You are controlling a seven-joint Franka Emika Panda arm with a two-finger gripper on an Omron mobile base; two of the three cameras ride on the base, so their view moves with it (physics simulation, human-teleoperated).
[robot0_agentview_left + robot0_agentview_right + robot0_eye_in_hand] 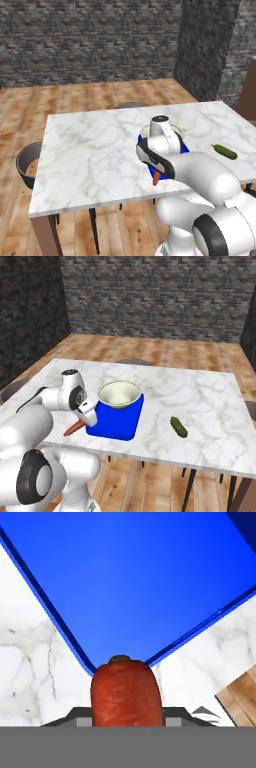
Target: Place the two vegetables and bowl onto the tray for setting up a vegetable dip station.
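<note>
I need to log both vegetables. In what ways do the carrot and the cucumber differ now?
The carrot is orange-red; the cucumber is dark green. The carrot is gripped by the gripper beside the tray's corner; the cucumber lies free on the marble table, apart from the tray. Both are off the tray.

Carrot (126, 692) clamped between the fingers, its free end poking past them at the near corner of the tray (135, 587). Bowl (119, 393) on the tray's far end, beyond the fingers. Cucumber (178, 426) on the table (200, 401), well apart to the right.
</note>
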